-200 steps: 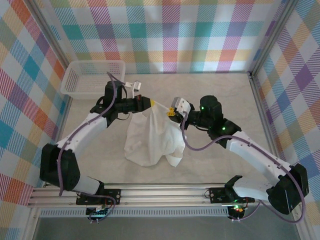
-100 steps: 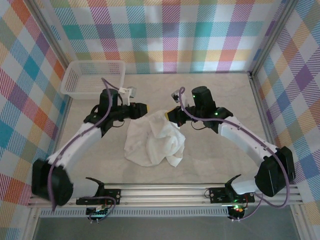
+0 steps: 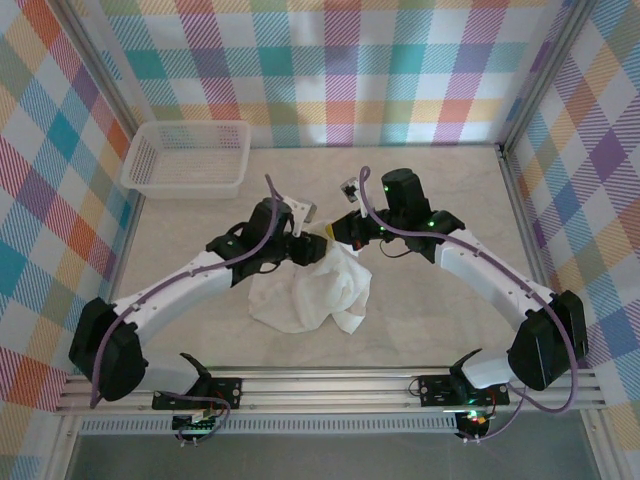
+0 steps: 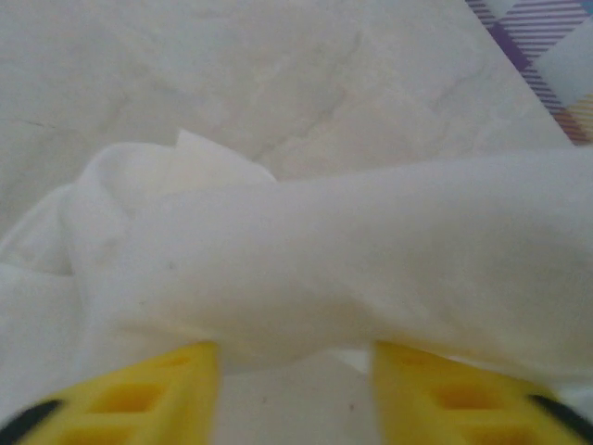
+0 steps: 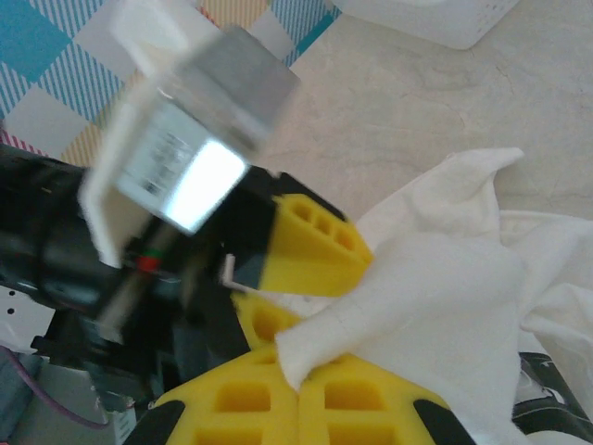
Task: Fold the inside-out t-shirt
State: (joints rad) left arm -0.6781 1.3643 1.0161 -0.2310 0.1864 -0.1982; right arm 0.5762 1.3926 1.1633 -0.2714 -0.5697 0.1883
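The inside-out t-shirt (image 3: 312,292) lies crumpled in a white heap at the table's middle, one corner lifted. My right gripper (image 3: 336,231) is shut on that corner; in the right wrist view its yellow fingers (image 5: 250,399) pinch a point of the shirt (image 5: 445,297). My left gripper (image 3: 316,249) sits just left of it, open. In the left wrist view a thick fold of the shirt (image 4: 324,250) hangs across the tips of the open gripper (image 4: 296,371), with bare table between the fingers. The left gripper (image 5: 292,283) is right beside the right one.
A white mesh basket (image 3: 186,156) stands at the back left, its corner also in the right wrist view (image 5: 435,19). The marble-look table (image 3: 440,320) is walled by plaid panels. Both arms meet over the shirt's upper edge.
My left gripper let go of the shirt, opened, and moved right and nearer, up against the right gripper. The right gripper kept its hold and stayed nearly in place; the shirt sagged lower.
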